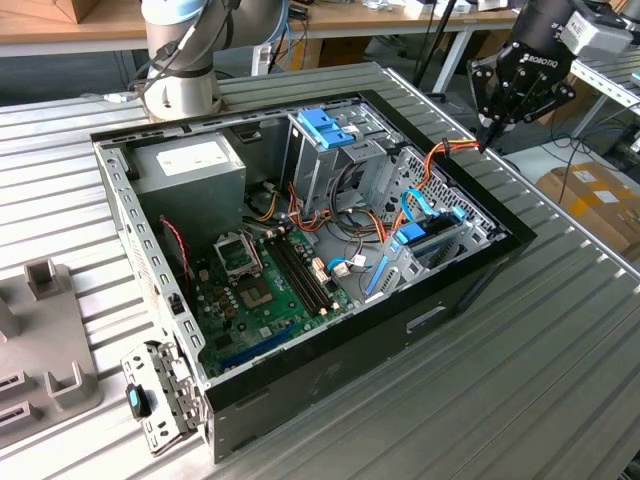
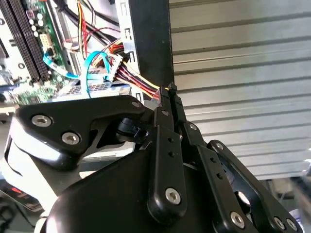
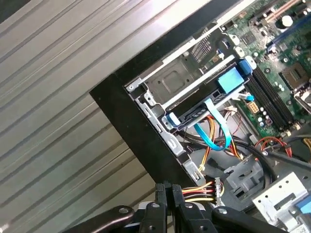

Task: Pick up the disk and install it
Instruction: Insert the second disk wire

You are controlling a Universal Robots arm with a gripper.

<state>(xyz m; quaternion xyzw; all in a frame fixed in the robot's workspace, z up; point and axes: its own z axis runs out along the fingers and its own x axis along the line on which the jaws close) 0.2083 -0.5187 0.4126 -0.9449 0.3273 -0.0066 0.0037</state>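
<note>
One open computer case [image 1: 330, 370] lies on its side on the ribbed metal tabletop [image 1: 560, 360], and one gripper [image 1: 487, 140] hangs just outside the case's rim at about two o'clock in the exterior view. Its fingers [image 2: 170, 104] are nearly closed and hold a bundle of coloured wires. Inside the case sit one green circuit board [image 1: 265, 290], one grey power box [image 1: 195, 170] with a white sticker at about ten o'clock, one blue bracket [image 1: 325, 125] atop the metal cage near twelve o'clock, and bundles of coloured wires. The one disk [image 3: 209, 94], with its blue rails, sits in the drive bay at the case's corner below the gripper, a blue ribbon cable [image 3: 216, 133] beside it.
</note>
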